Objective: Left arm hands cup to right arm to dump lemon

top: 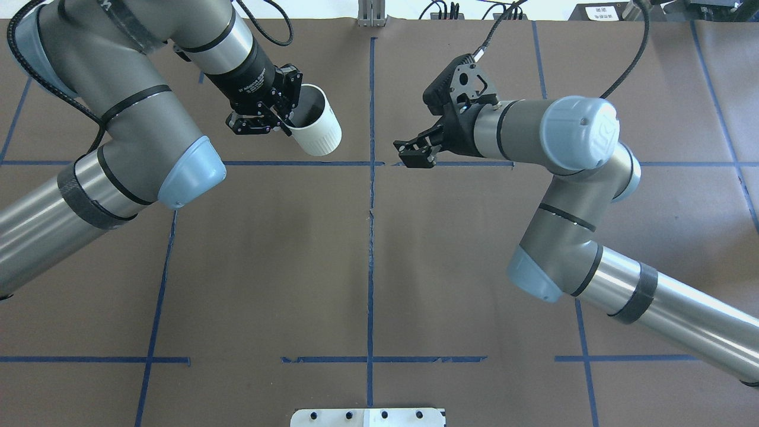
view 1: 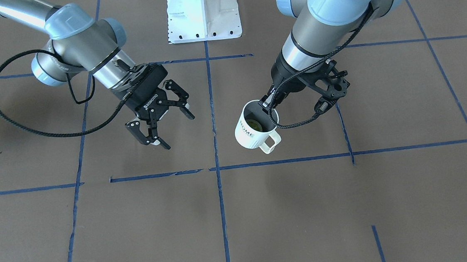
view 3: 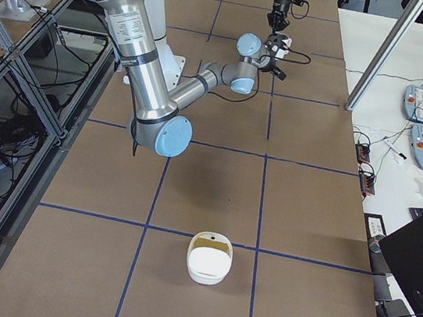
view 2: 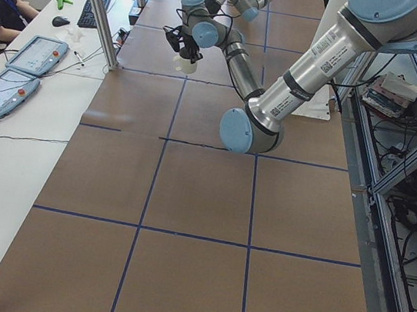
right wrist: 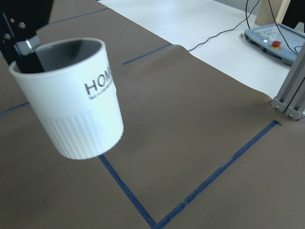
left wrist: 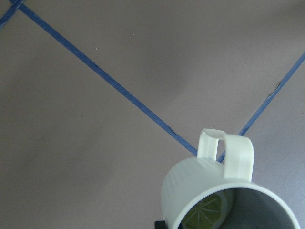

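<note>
The cup (view 1: 247, 135) hangs tilted above the table (view 1: 306, 208), lemon (left wrist: 206, 214) inside; the left gripper (view 1: 268, 103) pinches its rim, 1 finger inside; the right gripper (view 1: 173, 129), jaws spread and empty, sits apart from the cup; by my judgement, handover and dumping are both left to do.

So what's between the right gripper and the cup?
Between right gripper and cup: only bare table and a blue tape line, clear in the front-facing view.

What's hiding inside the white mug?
A yellow-green lemon slice lies at the bottom of the mug. The mug's wall covers part of it, and one finger of the left gripper reaches inside the rim.
</note>
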Controlling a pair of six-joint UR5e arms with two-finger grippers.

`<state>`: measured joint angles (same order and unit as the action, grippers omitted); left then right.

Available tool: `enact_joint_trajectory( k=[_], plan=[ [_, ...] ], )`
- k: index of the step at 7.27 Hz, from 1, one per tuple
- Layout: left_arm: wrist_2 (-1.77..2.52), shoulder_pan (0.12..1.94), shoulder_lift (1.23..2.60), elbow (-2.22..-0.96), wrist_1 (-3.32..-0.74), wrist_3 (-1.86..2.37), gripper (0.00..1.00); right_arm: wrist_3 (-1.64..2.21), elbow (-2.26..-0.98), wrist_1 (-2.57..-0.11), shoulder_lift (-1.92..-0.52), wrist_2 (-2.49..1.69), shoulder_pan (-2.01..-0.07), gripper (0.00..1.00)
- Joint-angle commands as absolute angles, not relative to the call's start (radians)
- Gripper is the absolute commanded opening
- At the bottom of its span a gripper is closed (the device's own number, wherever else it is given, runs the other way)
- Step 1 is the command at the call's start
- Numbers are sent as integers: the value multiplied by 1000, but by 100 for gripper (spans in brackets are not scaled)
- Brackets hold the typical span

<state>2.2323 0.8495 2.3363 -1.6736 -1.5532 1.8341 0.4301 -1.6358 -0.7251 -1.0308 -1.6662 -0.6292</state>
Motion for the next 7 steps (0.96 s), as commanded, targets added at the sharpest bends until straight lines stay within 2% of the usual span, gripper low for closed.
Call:
enact_joint_trajectory(
  k=[1,7],
  plan=[
    [2226,847,2376,-1643,-1554,1922,3,434,-1644,-724,-1000,-1515,-545,100],
    [2235,815,2405,-1643,-1598,1922,3,430,-1644,-724,-991,-1486,-525,100]
  ],
)
